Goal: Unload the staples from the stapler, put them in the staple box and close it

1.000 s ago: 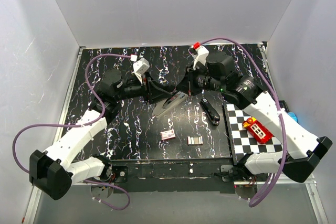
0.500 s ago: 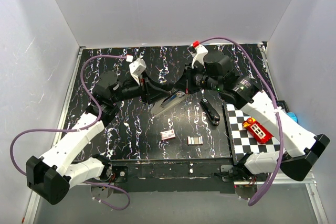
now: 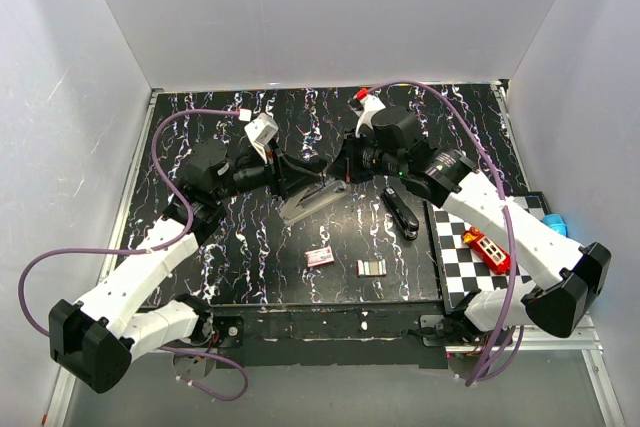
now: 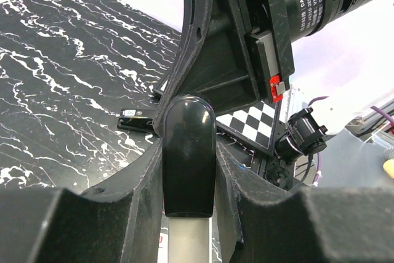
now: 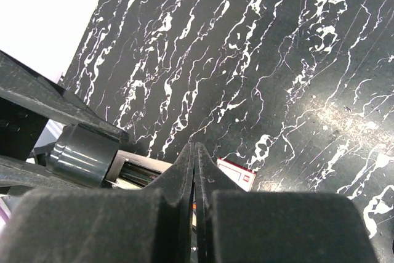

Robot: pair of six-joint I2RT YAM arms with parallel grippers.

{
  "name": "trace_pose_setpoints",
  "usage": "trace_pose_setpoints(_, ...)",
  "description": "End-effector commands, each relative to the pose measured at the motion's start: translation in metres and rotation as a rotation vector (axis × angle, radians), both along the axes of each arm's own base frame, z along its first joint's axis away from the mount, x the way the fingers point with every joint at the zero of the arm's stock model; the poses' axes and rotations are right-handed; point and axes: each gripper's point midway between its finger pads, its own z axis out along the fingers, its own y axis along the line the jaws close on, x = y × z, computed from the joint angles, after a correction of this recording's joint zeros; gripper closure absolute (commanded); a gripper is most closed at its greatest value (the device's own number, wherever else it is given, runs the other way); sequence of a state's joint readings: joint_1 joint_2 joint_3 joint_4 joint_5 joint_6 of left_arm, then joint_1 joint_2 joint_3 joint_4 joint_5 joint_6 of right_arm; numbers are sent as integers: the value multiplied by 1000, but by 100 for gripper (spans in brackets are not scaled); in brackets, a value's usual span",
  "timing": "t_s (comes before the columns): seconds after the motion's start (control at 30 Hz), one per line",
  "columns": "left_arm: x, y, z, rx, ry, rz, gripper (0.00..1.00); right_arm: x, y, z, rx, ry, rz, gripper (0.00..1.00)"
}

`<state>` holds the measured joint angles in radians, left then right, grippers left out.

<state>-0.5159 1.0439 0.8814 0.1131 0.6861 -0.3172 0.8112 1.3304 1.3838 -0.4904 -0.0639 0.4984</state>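
Note:
The stapler, black on top and silver below, lies slanted over the middle of the black marbled table. My left gripper is shut on its black upper part, which shows in the left wrist view gripped between both fingers. My right gripper is at the stapler's far end, with its fingers pressed together. The stapler's open channel shows just left of them. Whether they pinch a thin part of the stapler is hidden.
A small red-and-white staple box and a grey block of staples lie near the front. A black tool lies beside the checkered board, which carries a red object. White walls enclose the table.
Both grippers and the stapler have shifted left and slightly towards the front. The right arm has stretched further left over the table.

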Motion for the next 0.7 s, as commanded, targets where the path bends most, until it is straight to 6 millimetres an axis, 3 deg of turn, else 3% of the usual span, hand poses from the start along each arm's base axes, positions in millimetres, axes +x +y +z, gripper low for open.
trace_pose_setpoints(0.0,8,11,42,-73,-132,90,100,-3,4,-10,-22,7,9,99)
trace_pose_setpoints(0.47,23,24,40,-87,-123,218,100,-4,18,-63,-135,43,0,99)
trace_pose_setpoints(0.67,31,27,37,-103,-112,268,100,-6,27,-76,-138,57,5,99)
